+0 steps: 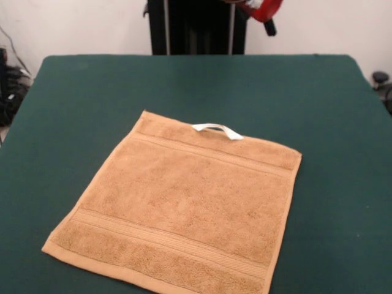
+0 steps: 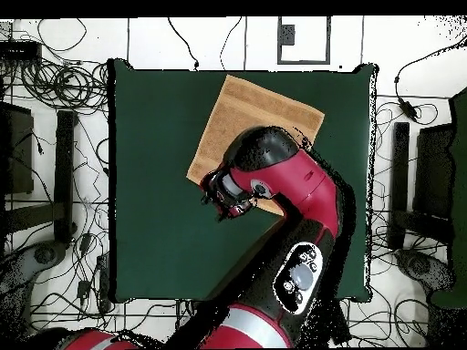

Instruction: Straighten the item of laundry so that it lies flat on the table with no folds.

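Observation:
The item of laundry (image 1: pixel 190 202) is an orange-tan towel lying spread out on the green table (image 1: pixel 73 122), turned slightly askew, with woven bands near two edges. Its white loop tag (image 1: pixel 217 130) sticks out from the far edge. In the front view no fold shows on it. From above, the towel (image 2: pixel 251 114) sits toward the table's (image 2: pixel 155 182) far side, its near corner hidden under the red arm (image 2: pixel 283 182). The gripper (image 2: pixel 222 193) hangs high over the towel's near-left edge, seen end-on. In the front view only a red piece of the gripper and a black finger below it show at the top edge.
Cables (image 2: pixel 64 82) and dark equipment (image 2: pixel 27 173) cover the white floor around the table on both sides. A dark stand (image 2: pixel 406 182) sits right of the table. Wide green surface surrounds the towel on its left and right.

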Robot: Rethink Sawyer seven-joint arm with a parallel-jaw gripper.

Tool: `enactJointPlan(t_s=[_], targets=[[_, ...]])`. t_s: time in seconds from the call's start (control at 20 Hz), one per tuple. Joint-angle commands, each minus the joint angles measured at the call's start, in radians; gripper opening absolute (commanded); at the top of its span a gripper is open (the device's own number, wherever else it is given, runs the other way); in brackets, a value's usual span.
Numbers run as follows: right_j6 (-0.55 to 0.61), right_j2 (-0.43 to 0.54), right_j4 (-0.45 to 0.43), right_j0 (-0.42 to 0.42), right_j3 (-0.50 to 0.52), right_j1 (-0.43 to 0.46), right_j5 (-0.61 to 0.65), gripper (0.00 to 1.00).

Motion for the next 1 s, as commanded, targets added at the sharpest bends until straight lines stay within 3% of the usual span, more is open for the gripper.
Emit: enactJointPlan(t_s=[0.05,0.45,0.8,1.0], targets=[[0.196,0.087,-0.031,-0.031,-0.113,0.08,-0.243,1.0],[0.187,0.058,-0.119,-0.086,-0.276,0.153,-0.4,1.0],[0.115,0.09,-0.188,-0.139,-0.327,0.19,-0.595,1.0],[0.09,0.1,-0.225,-0.185,-0.441,0.248,-0.621,1.0]])
